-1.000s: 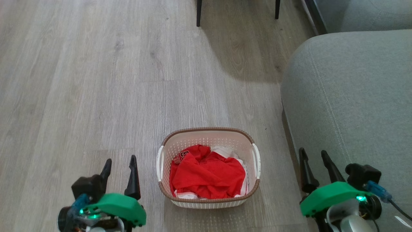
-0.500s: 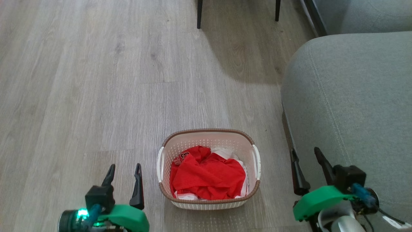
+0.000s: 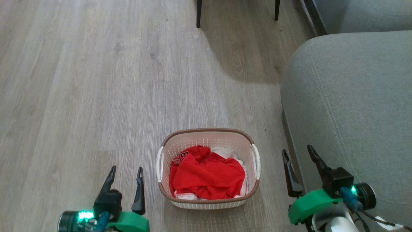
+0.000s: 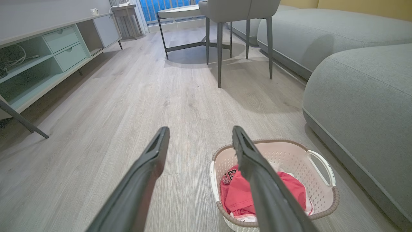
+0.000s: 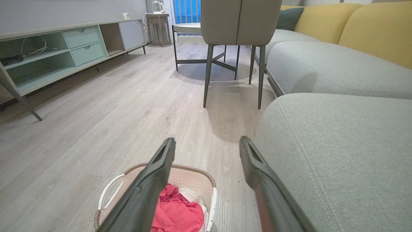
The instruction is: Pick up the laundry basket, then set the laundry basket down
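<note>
You are flanking the laundry basket [image 3: 208, 130], which is sitting on the wood floor [image 3: 96, 80] at lower centre, beside the grey sofa [image 3: 354, 96], with a red garment [image 3: 206, 175] inside. The left gripper [image 3: 126, 168] at lower left and the right gripper [image 3: 296, 149] at lower right are hovering clear of its white handles [image 3: 256, 161]. Both have their fingers spread wide, probably lining up a two-sided lift.

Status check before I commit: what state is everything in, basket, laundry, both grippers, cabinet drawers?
laundry basket: upright on the floor, not gripped.
red garment: crumpled inside the laundry basket.
left gripper: open, empty, left of the laundry basket.
right gripper: open, empty, right of the laundry basket, beside the sofa.
drawers: shut.
</note>
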Available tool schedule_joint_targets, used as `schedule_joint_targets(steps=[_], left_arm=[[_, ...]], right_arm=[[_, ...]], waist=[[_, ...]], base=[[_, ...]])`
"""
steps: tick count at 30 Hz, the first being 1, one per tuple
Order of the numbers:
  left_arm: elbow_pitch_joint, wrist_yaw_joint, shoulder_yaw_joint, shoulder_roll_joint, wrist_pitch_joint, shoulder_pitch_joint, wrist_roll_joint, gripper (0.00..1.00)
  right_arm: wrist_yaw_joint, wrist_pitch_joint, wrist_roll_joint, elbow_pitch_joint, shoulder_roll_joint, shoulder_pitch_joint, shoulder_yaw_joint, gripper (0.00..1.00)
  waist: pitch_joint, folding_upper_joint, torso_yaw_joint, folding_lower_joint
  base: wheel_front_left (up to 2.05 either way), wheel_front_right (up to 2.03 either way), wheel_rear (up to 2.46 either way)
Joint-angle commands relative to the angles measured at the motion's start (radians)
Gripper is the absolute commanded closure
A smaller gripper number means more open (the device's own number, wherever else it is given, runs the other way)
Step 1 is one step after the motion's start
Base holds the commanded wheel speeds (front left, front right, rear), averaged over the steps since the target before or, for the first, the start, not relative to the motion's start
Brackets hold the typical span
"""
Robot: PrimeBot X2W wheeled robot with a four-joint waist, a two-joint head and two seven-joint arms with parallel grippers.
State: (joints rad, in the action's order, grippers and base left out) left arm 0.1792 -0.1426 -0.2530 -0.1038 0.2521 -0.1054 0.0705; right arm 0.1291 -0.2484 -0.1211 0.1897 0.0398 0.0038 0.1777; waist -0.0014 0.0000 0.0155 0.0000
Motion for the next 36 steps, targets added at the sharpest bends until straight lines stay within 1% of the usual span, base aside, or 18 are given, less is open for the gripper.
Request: schedule_joint_targets(steps=[1,23,30,36], left_arm=[[-0.031,-0.006,0.031,0.001,0.01,0.033,-0.01,0.0],[-0.026,0.012,0.054,0.021,0.01,0.033,-0.023,0.0],[-0.022,0.017,0.06,0.026,0.01,0.055,-0.023,0.0],[-0.011,0.022,0.069,0.034,0.01,0.105,-0.014,0.0]], right_arm=[[0.002,-0.013,0.008,-0.034,0.01,-0.028,0.024,0.0],[0.002,-0.013,0.01,-0.032,0.01,-0.032,0.013,0.0],[0.002,-0.013,0.021,-0.013,0.01,-0.063,0.003,0.0],[0.002,-0.013,0.034,0.016,0.01,-0.124,-0.002,0.0]], waist=[[0.001,0.0,-0.001,0.0],[0.018,0.0,0.0,0.0],[0.071,0.0,0.003,0.0],[0.157,0.0,0.005,0.0]], base=[[0.0,0.0,0.0],[0.0,0.0,0.0],[0.0,0.0,0.0],[0.0,0.0,0.0]])
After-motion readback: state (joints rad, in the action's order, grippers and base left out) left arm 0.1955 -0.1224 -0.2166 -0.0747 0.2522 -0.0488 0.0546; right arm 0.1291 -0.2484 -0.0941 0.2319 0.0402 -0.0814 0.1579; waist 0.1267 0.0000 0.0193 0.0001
